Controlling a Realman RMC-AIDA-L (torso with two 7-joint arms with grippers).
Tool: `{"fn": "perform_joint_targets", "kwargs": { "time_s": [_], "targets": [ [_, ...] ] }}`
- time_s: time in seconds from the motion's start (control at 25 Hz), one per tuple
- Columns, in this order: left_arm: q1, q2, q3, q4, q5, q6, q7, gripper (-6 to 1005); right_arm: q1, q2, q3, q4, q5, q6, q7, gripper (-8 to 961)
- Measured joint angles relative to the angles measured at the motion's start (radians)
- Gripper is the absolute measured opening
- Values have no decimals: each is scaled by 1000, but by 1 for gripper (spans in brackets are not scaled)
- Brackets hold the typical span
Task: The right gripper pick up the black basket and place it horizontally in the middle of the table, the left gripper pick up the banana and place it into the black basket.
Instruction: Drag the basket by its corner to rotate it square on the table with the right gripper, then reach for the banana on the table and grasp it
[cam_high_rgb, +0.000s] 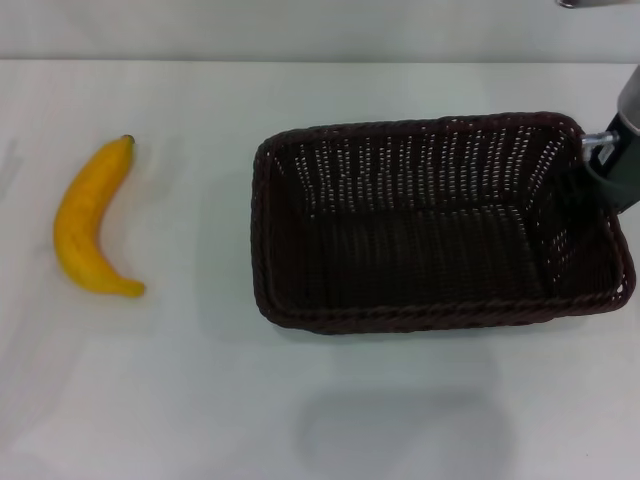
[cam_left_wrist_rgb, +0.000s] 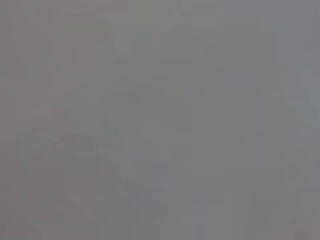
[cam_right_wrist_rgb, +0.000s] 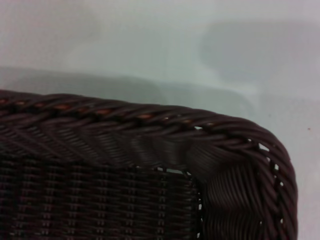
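Right gripper (cam_high_rgb: 612, 160) at the far right corner of the black basket (cam_high_rgb: 430, 225), by the right edge of the table (cam_high_rgb: 200, 400). Only the grey wrist and a bit of metal fitting visible, overlapping the braided rim; fingers out of sight, so open, closed or clamped cannot be told. Right wrist view filled by the basket's rim and rounded corner (cam_right_wrist_rgb: 240, 165) at very close range, pale tabletop beyond.

Basket long axis already running left to right across the table, sitting right of centre, its right end close to the right edge. Judged: still resting on the surface, or barely off it; cannot tell which. Coming move likely the right gripper opening and pulling up and away, basket left where it is.

Basket look: very dark woven wicker, rectangular, rounded corners, slanted open-weave walls, nothing inside.

Banana (cam_high_rgb: 92, 220) well apart, near the left edge, long axis running near to far, dark stem tip at the far end, curve bulging left. Nearer the left arm's side.

Left gripper not seen in the head view; left wrist view a blank grey field, nothing to read.
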Motion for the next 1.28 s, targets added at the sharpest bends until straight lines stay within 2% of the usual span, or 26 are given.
{"fn": "perform_joint_targets", "kwargs": {
  "time_s": [0.32, 0.52, 0.64, 0.76, 0.84, 1.0, 1.12, 1.2, 1.28],
  "targets": [
    [8, -5, 1, 0, 0, -2, 0, 884, 11, -4, -6, 4, -6, 14, 4, 118],
    [11, -9, 0, 0, 0, -4, 0, 883, 9, -5, -1, 3, -6, 28, 8, 170],
    [11, -11, 0, 0, 1, -4, 0, 883, 13, -5, 0, -5, -7, 43, 15, 369],
    [12, -12, 2, 0, 0, -5, 0, 883, 21, -7, -1, -19, -9, 66, 24, 509],
    [15, -12, 2, 0, 0, -5, 0, 883, 22, -10, 3, -53, -9, 80, 26, 603],
    [30, -10, 1, 0, -2, -5, -2, 883, 20, -18, 27, -159, -6, 111, 30, 614],
    [41, -7, -3, 0, -5, -5, -8, 883, 22, -31, 29, -236, -3, 120, 36, 623],
    [46, -7, -4, 0, -6, -2, -13, 883, -1, -40, 29, -313, -14, 114, 34, 628],
    [54, -7, -1, 3, 0, 3, -38, 883, -55, -45, 32, -412, -40, 79, 14, 634]
  ]
}}
